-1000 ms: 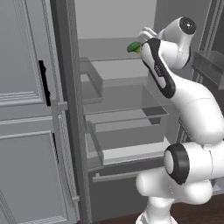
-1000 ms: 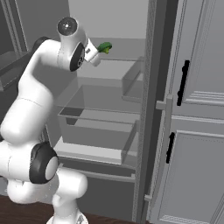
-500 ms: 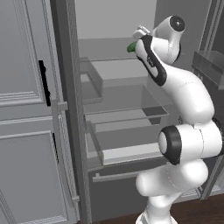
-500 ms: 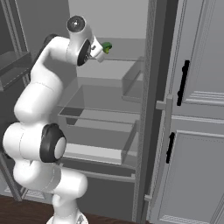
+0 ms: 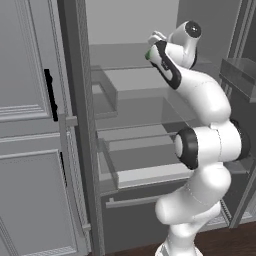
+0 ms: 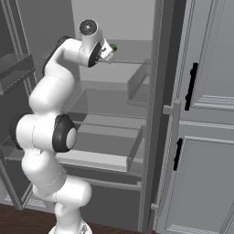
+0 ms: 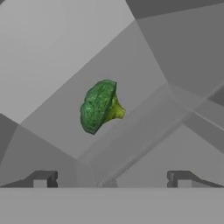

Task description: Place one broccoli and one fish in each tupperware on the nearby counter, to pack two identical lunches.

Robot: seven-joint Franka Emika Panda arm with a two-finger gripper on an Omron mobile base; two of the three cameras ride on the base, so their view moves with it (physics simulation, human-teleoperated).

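The broccoli (image 7: pixel 101 106) lies on its side on a grey shelf (image 7: pixel 52 74) high up inside the open fridge, near the middle of that shelf, with its bumpy green head one way and its pale stalk the other. We see only this one floret. In the left base view just a small bit of green peeks out past the arm, and in the right base view a small green bit shows just beside the hand.

Our pincer (image 7: pixel 112 179) points right at the broccoli. Its two dark tips stand wide apart, and nothing is between them. The broccoli is not touched yet; there is a gap between it and the tips.

Our white arm (image 5: pixel 200 115) reaches up and into the fridge, over the lower glass shelves and the pulled-out drawer (image 5: pixel 145 172). Grey cabinet doors with black handles (image 6: pixel 191 87) stand at the side.

We think the job has only just begun. Nothing is held, and we cannot see any fish, any tupperware or the surface from here. So it looks like all four foods are yet to be packed. The next step, we guess, is to move in closer, bring the tips around the floret, and squeeze softly. The round head might roll, so we should go slowly.
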